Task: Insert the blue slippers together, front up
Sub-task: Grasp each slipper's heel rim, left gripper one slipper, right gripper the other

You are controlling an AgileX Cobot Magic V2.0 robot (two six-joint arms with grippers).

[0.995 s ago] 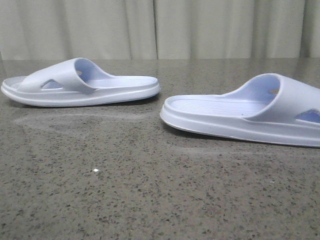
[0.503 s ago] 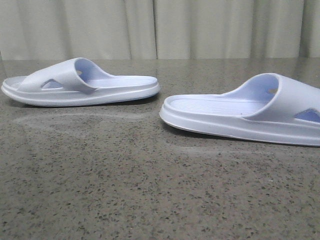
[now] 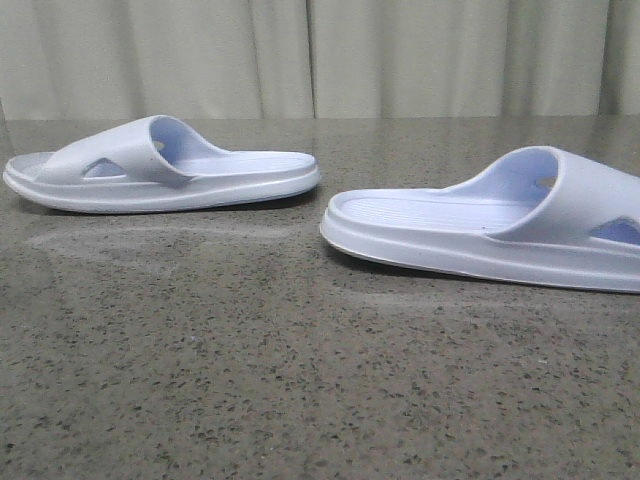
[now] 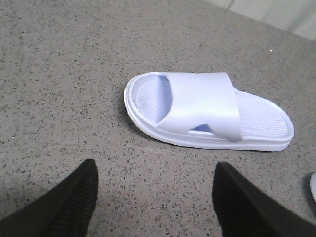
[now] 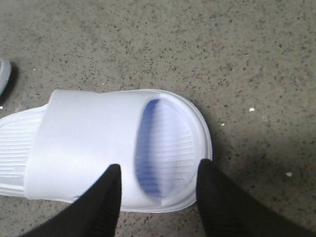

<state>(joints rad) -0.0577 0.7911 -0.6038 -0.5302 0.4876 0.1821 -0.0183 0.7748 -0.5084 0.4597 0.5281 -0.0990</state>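
Observation:
Two pale blue slippers lie sole-down on the speckled grey table. The left slipper [image 3: 160, 165] lies at the back left, its strap toward the left. The right slipper [image 3: 490, 225] lies nearer, at the right, its strap toward the right edge. In the left wrist view, my left gripper [image 4: 155, 173] is open above bare table, short of the left slipper [image 4: 207, 111]. In the right wrist view, my right gripper [image 5: 157, 173] is open, hanging over the toe end of the right slipper [image 5: 98, 148]. Neither gripper shows in the front view.
A pale curtain [image 3: 320, 55] hangs behind the table's far edge. The speckled grey table top [image 3: 300, 380] stretches in front of the slippers. The heel of the other slipper shows at the edge of each wrist view [image 5: 4, 74].

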